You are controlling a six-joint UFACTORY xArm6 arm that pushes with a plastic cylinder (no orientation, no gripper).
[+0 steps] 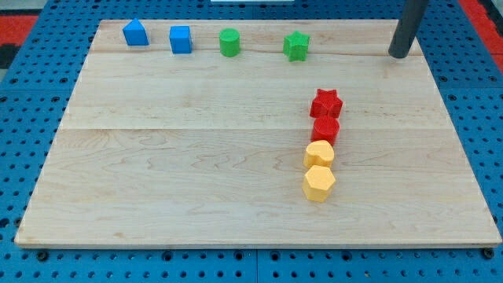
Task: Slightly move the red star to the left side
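You're looking at a pale wooden board on blue pegboard. The rod is cut off at the view's top; its tip, gripping nothing, is well apart from the red star, up and right of it.

Bright, even light; sharp focus, soft short shadows beneath blocks.

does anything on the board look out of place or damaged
Nothing stands out. Four blocks line the view's top; the red star heads a tidy column. My tip is apart, toward the view's top right.
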